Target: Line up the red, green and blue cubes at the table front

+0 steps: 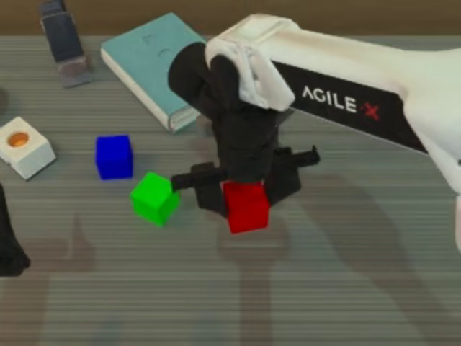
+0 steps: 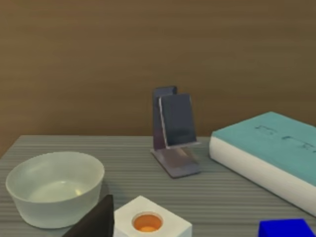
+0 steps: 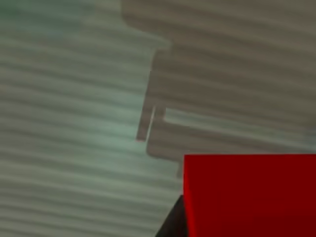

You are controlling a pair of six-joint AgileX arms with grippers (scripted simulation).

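Observation:
My right gripper [image 1: 247, 193] is shut on the red cube [image 1: 247, 207] near the table's middle. The cube hangs a little above the striped grey table [image 1: 346, 288], with its shadow below it. In the right wrist view the red cube [image 3: 247, 197] fills the corner beside one dark finger [image 3: 173, 222]. The green cube [image 1: 153, 197] lies tilted just left of the red one. Farther left and back sits the blue cube [image 1: 114, 156], also seen as the blue cube [image 2: 289, 229]. My left gripper [image 1: 9, 249] is parked open at the left edge, one finger [image 2: 96, 222] showing.
A white block with an orange dimple [image 1: 25, 146] sits left of the blue cube. A teal book [image 1: 155, 65] and a phone stand [image 1: 63, 40] lie at the back. A pale bowl [image 2: 54, 187] stands near the left gripper.

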